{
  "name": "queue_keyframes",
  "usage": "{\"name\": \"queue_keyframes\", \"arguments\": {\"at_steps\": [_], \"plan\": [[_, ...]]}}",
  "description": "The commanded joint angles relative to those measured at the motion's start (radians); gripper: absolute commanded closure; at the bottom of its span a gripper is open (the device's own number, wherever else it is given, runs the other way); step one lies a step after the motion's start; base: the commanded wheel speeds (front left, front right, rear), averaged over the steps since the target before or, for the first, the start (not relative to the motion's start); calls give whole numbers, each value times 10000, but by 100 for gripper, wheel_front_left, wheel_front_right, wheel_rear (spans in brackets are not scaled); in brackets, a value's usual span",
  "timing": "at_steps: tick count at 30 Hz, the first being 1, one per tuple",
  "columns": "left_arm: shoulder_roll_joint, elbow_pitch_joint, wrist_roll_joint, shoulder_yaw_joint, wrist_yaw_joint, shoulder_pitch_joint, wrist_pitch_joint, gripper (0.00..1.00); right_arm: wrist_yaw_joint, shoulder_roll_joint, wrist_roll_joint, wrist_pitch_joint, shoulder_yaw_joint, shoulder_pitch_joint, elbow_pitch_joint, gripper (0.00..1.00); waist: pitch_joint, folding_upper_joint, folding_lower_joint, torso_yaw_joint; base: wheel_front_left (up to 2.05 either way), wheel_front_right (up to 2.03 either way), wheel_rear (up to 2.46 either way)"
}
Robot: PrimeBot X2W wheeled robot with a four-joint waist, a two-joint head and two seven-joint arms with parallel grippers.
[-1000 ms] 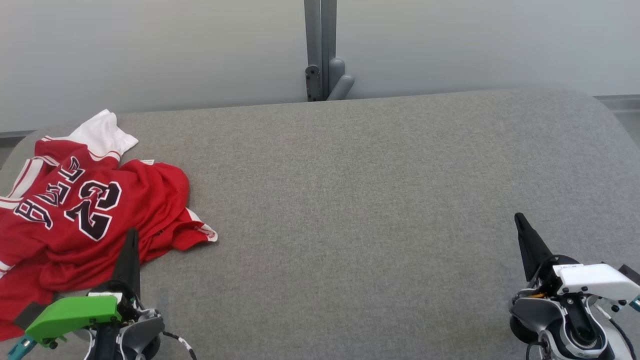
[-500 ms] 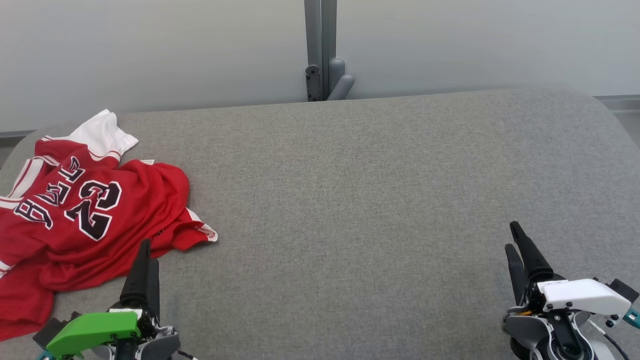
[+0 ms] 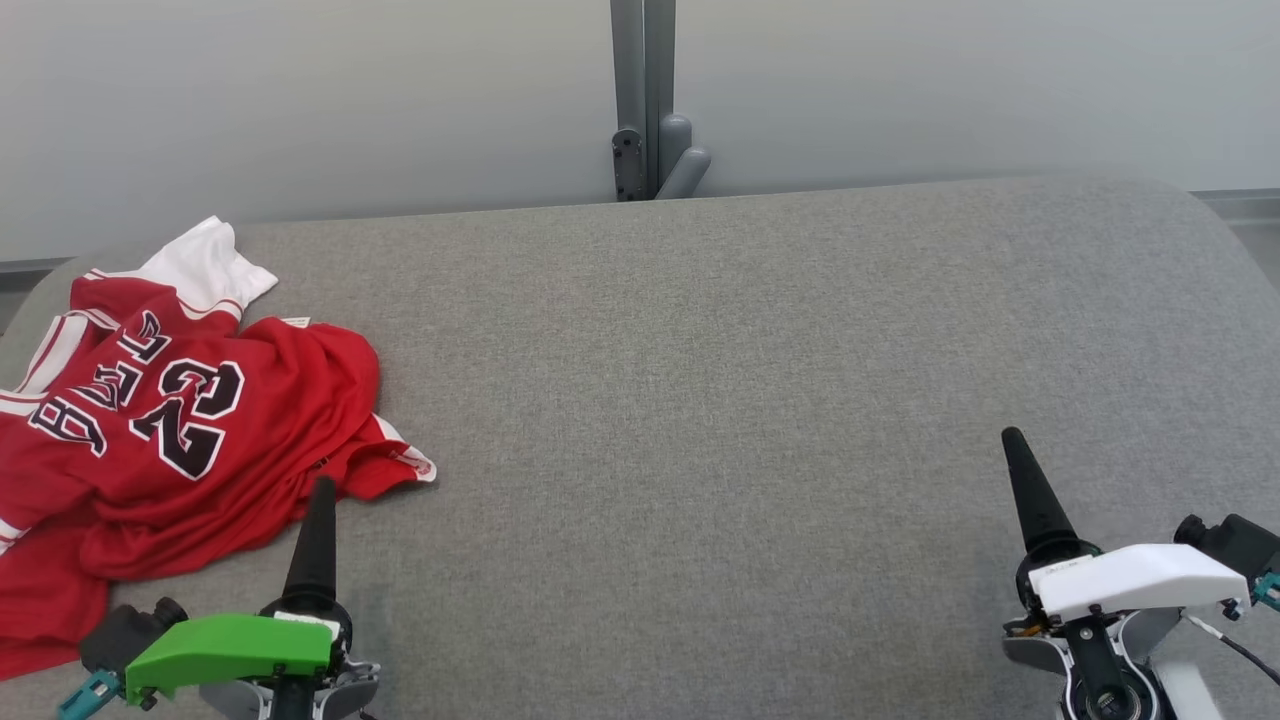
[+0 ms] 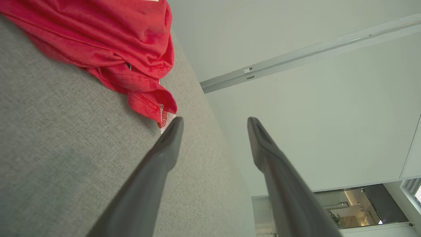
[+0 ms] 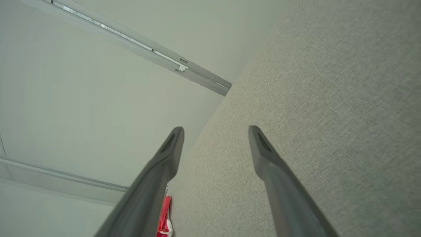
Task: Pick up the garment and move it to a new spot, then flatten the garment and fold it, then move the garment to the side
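Note:
The garment (image 3: 170, 430) is a red jersey with white trim and the number 23, lying crumpled at the far left of the grey fabric table (image 3: 700, 400). My left gripper (image 3: 320, 495) hovers just off the jersey's near right hem, turned on its side so its fingers overlap in the head view. In the left wrist view its jaws (image 4: 215, 122) are open and empty, with the red hem (image 4: 148, 98) just beyond the left fingertip. My right gripper (image 3: 1015, 445) is low at the right, far from the jersey. It is open and empty in its own view (image 5: 216, 129).
A grey post (image 3: 645, 100) stands against the pale wall behind the table's far edge. The table's right end is rounded. Bare grey fabric stretches from the jersey to the right gripper.
Both grippers went from shut to open. The left gripper slid right, off the jersey's edge. The right gripper shifted slightly left and rolled.

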Motion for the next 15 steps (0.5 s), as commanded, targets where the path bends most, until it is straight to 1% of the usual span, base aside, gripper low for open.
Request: {"name": "queue_keyframes", "arguments": {"at_steps": [1, 6, 14, 15], "plan": [[130, -203, 578, -68, 4, -53, -113, 0, 4, -53, -636, -123, 83, -4, -224, 0, 3, 10, -1, -2, 0, 0, 0], [186, -179, 1790, -274, 5, 11, -309, 0, 4, -136, -1814, -320, 299, 59, -187, 0, 7, 12, -1, -4, 0, 0, 0], [150, -195, 3451, -241, 6, 147, -598, 0, 5, -164, -3194, -613, 463, 144, -258, 0, 17, 15, -1, -21, 0, 0, 0], [156, -205, 3790, -272, 7, 192, -671, 0, 5, -165, -3506, -684, 497, 175, -285, 0, 19, 16, -1, -22, 0, 0, 0]]}}
